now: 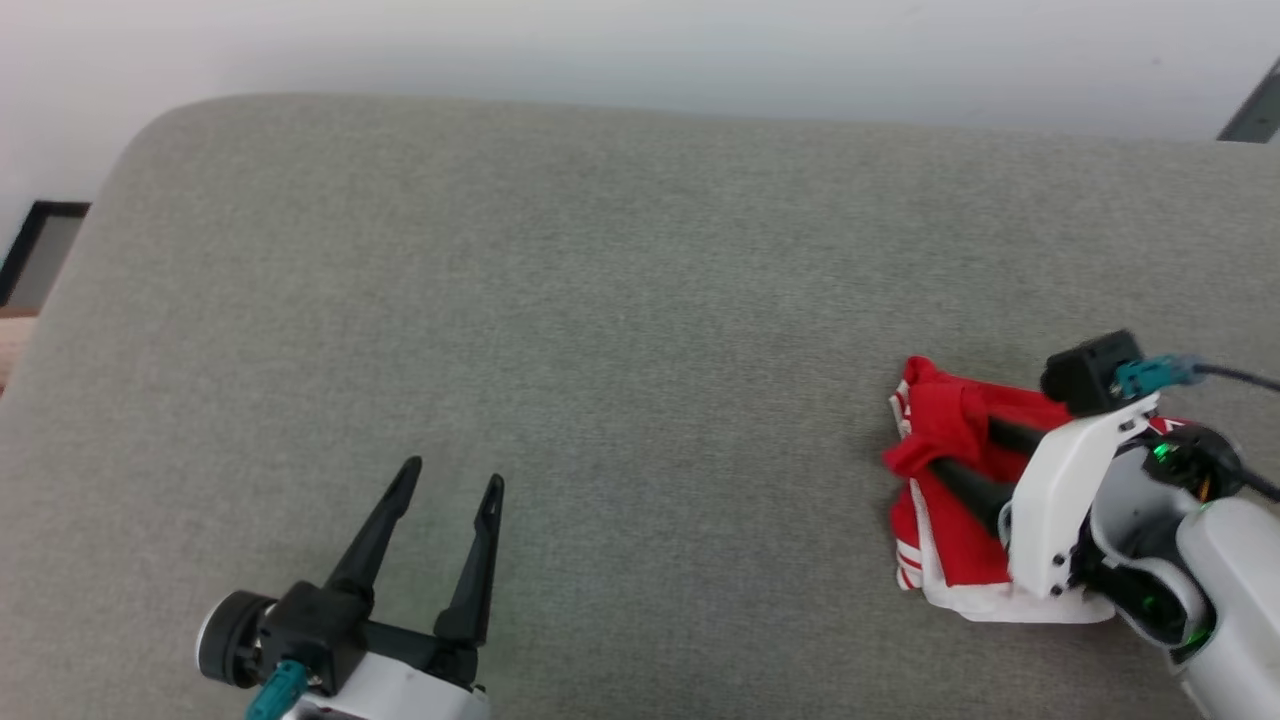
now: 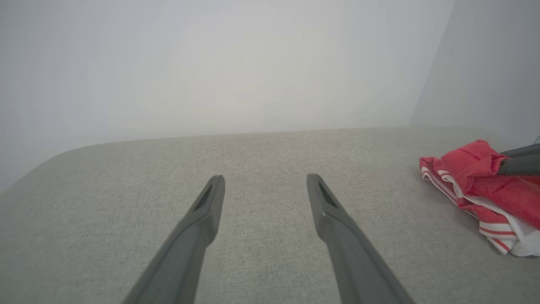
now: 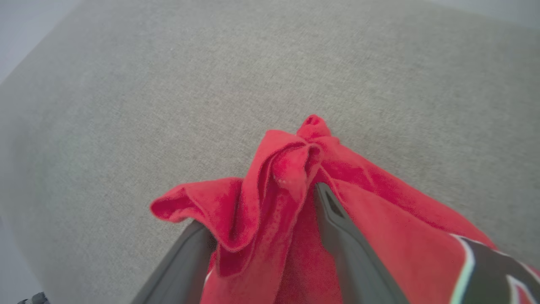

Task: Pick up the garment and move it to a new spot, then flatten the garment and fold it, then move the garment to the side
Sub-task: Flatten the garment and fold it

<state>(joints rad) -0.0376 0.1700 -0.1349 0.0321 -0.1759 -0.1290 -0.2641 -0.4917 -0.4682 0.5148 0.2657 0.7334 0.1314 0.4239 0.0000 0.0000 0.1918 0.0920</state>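
The left gripper (image 1: 453,471) of two long dark tapering fingers hung wide apart and empty well above the grey woven upholstered surface (image 1: 600,300), touching nothing. The right gripper (image 1: 960,445) also had its fingers spread, about as wide, but they were pushed into the red jersey-style garment (image 1: 960,550). In the right wrist view a soft, fleecy fold of the red cloth (image 3: 287,181) stood bunched between the fingers and draped over one fingertip, hiding it; the other finger (image 3: 333,219) lay bare against the cloth. The cloth was not pinched.

The garment lay crumpled under and ahead of the right gripper, well apart from the left one and off to that gripper's right side. Red-and-white striped trim (image 2: 493,230) showed along its edge, a white part (image 1: 1000,600) lay beneath the wrist, and black white-outlined lettering (image 3: 493,270) was cut off by the frame. Beyond both grippers the surface ran flat to a rounded corner, with a plain pale wall (image 2: 211,63) behind.
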